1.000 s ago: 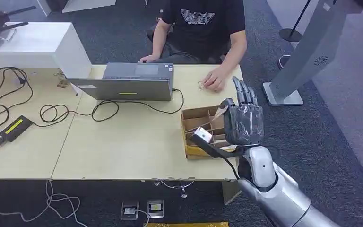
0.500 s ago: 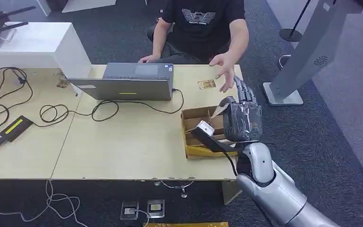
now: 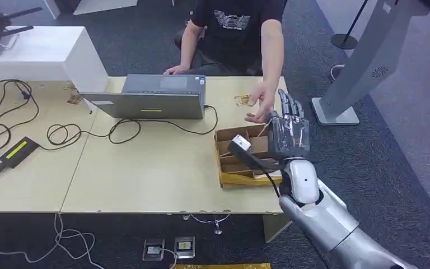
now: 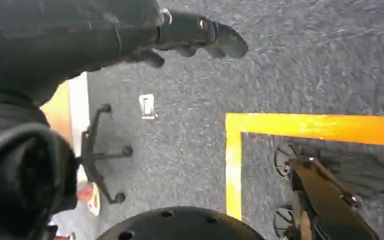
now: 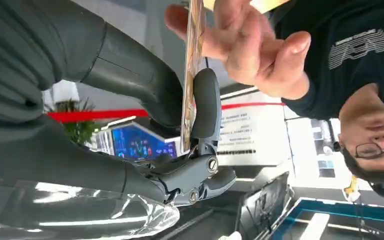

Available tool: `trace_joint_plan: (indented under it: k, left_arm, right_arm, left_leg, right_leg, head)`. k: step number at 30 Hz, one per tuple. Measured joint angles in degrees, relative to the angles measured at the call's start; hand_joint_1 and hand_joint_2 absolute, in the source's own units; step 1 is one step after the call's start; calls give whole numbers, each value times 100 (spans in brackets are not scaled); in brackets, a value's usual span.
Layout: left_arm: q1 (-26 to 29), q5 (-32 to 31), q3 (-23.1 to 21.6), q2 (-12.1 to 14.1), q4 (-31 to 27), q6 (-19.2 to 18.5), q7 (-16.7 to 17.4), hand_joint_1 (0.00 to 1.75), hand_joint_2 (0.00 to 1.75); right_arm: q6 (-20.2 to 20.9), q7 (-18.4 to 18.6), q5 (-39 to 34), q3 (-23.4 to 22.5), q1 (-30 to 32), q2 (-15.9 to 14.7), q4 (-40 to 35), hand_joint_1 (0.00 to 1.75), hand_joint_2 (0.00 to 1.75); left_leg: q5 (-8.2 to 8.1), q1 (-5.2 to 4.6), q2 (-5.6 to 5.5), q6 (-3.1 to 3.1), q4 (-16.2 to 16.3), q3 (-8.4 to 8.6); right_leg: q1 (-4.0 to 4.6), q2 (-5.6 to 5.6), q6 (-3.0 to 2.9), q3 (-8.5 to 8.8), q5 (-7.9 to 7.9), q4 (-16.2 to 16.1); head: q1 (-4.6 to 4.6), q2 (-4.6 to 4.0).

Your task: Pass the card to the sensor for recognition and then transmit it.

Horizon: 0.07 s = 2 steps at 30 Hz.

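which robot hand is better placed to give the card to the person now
Right. The right robot hand already pinches the card, raised over the cardboard box, and the person's hand is at the card. The left robot hand hangs over the carpet.

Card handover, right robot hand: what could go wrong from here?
1. The card is pinched edge-on by the right robot hand while the person's hand closes on it; a late release could bend it.
2. An early release could drop it into the cardboard box below.
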Motion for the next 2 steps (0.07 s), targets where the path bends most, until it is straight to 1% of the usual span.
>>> trace_joint_plan:
  k: [2]
  left_arm:
    - [-1,-33,-28,11,0,-41,-44,0,0]
  right_arm:
    - [161,79,126,-63,-24,0,26,175,175]
  left_leg:
    - [0,0,0,0,0,0]
  right_leg:
    - [0,-1,0,0,0,0]
  head:
    - [0,0]
